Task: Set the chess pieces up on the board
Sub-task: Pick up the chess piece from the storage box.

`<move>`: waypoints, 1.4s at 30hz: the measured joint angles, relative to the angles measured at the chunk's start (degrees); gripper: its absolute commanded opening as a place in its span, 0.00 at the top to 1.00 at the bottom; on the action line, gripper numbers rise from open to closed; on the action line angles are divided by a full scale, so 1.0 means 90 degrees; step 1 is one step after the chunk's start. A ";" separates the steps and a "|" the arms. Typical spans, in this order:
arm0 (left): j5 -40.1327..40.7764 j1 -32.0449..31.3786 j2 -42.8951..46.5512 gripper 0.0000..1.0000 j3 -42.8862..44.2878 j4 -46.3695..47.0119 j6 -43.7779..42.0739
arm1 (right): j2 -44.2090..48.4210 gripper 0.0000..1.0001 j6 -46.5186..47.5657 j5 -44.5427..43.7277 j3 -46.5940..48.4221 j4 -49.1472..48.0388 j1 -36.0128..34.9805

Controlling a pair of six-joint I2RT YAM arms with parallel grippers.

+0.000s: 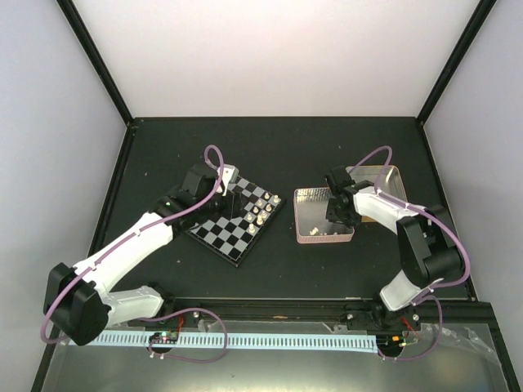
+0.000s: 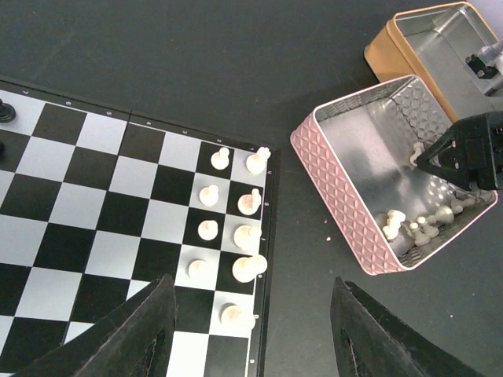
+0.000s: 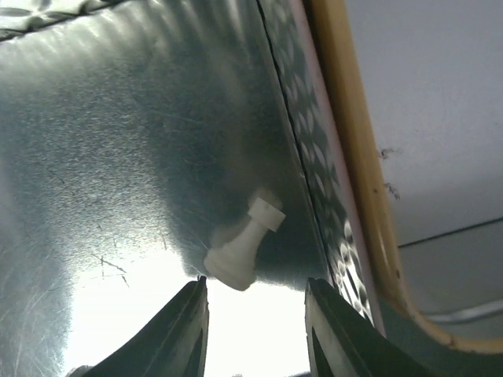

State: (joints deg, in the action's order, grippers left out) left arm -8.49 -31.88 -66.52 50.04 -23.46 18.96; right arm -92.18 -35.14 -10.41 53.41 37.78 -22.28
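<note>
Right jaws are hanging spread and empty inside the pink tin point(image 3: 318, 169), cream rook point(image 3: 242, 251) lying tipped just ahead of their tips, so they're needing to drop squarely astride it before pinching

Left arm point(image 1: 131, 241): is stretched forward and to the right from its base, and the left gripper point(image 2: 253, 298) is tilted downward with its jaws held wide apart. Right arm point(image 1: 380, 208): is bent sharply at the elbow and reaches leftward. Right gripper point(image 3: 255, 294): is pointed downward, jaws set moderately apart.
</note>
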 measured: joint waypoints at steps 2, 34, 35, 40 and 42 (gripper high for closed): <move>-0.0044 0.0000 -0.0041 0.45 0.0000 0.0002 0.0015 | -0.0002 0.68 -0.0119 -0.0029 -0.0053 -0.0015 -0.0029; -0.0092 0.0000 -0.0070 0.45 -0.0007 -0.0002 0.0022 | -0.0731 0.60 -0.0780 -0.0369 0.0325 -0.0544 -0.0075; -0.0092 0.0000 -0.0070 0.45 -0.0007 0.0000 0.0022 | -0.0741 0.61 -0.0789 -0.0391 0.0328 -0.0546 -0.0075; -0.0095 0.0000 -0.0083 0.45 -0.0007 -0.0002 0.0022 | -0.0777 0.67 -0.0879 -0.0510 0.0328 -0.0549 -0.0083; -0.0095 0.0000 -0.0087 0.45 -0.0007 -0.0002 0.0022 | -0.0777 0.69 -0.0950 -0.0546 0.0328 -0.0556 -0.0083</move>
State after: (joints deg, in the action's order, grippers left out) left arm -9.34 -31.88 -67.31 49.98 -23.49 19.16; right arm -99.18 -43.68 -15.33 56.36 32.77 -23.03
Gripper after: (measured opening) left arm 0.553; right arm 0.338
